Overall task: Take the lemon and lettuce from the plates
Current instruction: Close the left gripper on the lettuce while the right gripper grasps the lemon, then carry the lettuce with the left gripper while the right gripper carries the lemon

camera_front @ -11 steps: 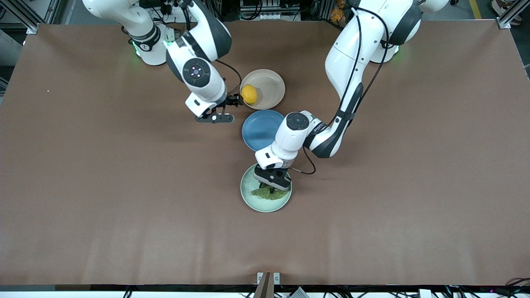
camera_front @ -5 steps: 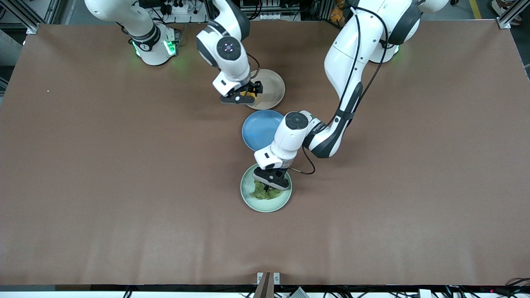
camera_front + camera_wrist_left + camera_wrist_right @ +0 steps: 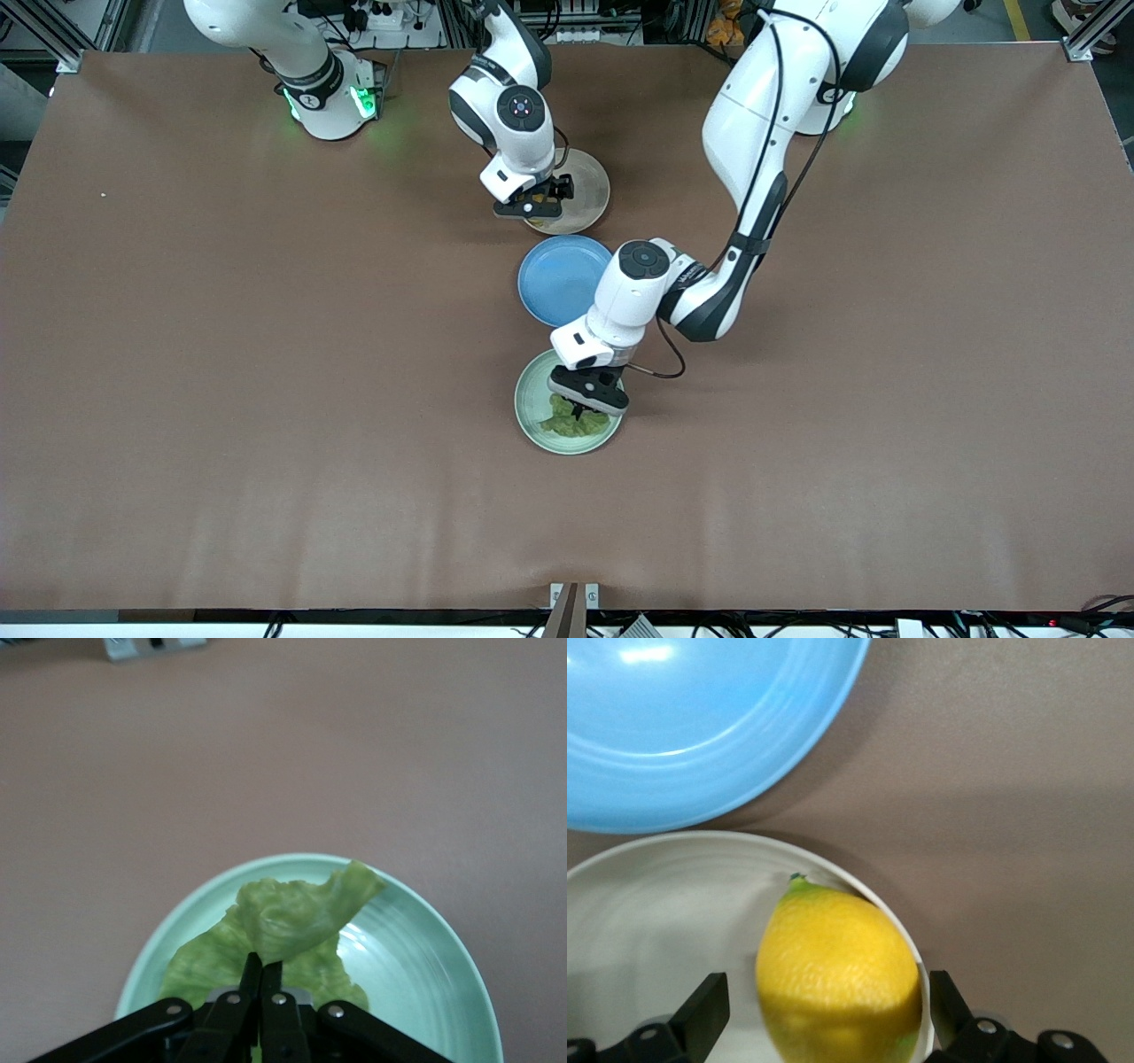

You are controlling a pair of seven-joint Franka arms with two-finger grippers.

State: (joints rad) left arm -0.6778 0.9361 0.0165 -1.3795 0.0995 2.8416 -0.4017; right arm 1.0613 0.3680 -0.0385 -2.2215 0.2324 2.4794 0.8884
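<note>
You've got the left gripper (image 3: pixel 581 409) down in the mint green plate (image 3: pixel 530 409), the plate nearest the front cam. From the front view the gripper body covers much of the lettuce (image 3: pixel 574 424), so you can't judge the grip there. Check the left wrist view instead: the fingers (image 3: pixel 251 979) are pinched together w/ almost no gap, clamped on the leaf's edge. Part of the lettuce (image 3: pixel 292 917) is raised up off the mint green plate (image 3: pixel 425 948) while the rest lies on the plate's floor.

Your right gripper (image 3: pixel 534 209) is over the beige plate (image 3: pixel 592 190), at its edge toward the right arm's end of the table. In the front view you only catch a sliver of the lemon (image 3: pixel 530 210) under the gripper. The right wrist view gives you more: the lemon (image 3: pixel 837 979) sits in the beige plate (image 3: pixel 664 912) against its rim, w/ the two fingers (image 3: pixel 700 1014) spread wide, one each side of the fruit, and a clear gap to it on both sides. Nothing is gripped there yet.

The blue plate (image 3: pixel 554 283) lies btwn the other two; the right wrist view also shows the blue plate (image 3: pixel 700 726) close beside the beige one.
</note>
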